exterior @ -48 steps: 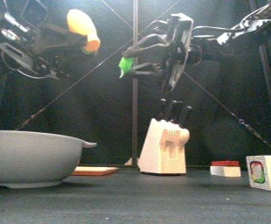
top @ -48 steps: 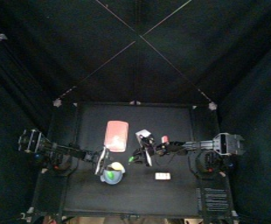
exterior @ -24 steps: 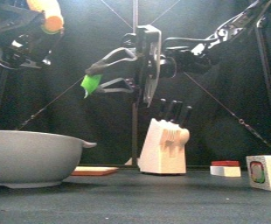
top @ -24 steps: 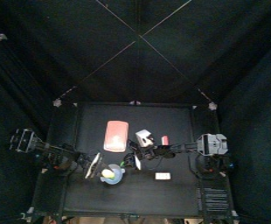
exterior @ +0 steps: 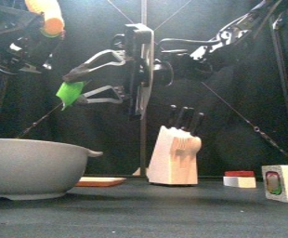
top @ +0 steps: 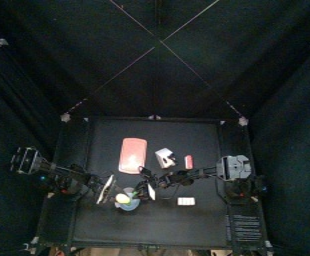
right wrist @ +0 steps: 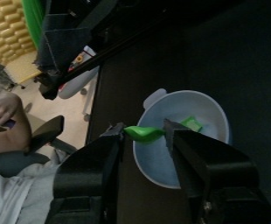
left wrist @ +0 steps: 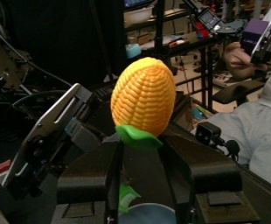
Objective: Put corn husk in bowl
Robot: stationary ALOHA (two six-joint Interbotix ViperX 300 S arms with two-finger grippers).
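My right gripper (exterior: pixel 77 85) reaches across to the left and is shut on a green corn husk piece (exterior: pixel 70 92), high above the grey bowl (exterior: pixel 29 165). In the right wrist view the husk (right wrist: pixel 144 133) sits between my jaws over the bowl (right wrist: pixel 173 166), and another green piece (right wrist: pixel 191 125) lies inside it. My left gripper (left wrist: pixel 142 147) is shut on the yellow corn cob (left wrist: pixel 144 91) and holds it upright. In the front view the cob (exterior: pixel 47 13) is at the top left. In the top view the bowl (top: pixel 127 201) lies under both grippers.
A knife block (exterior: pixel 174 154) stands mid-table with a red cutting board (exterior: pixel 102 182) beside it. A small red-and-white block (exterior: pixel 240 178) and a white cube (exterior: pixel 281 182) stand at the right. A person (left wrist: pixel 261 114) sits beyond the curtains.
My right gripper has moved left and a little lower with the green husk, ending above the bowl. My left gripper has carried the corn up and to the left.
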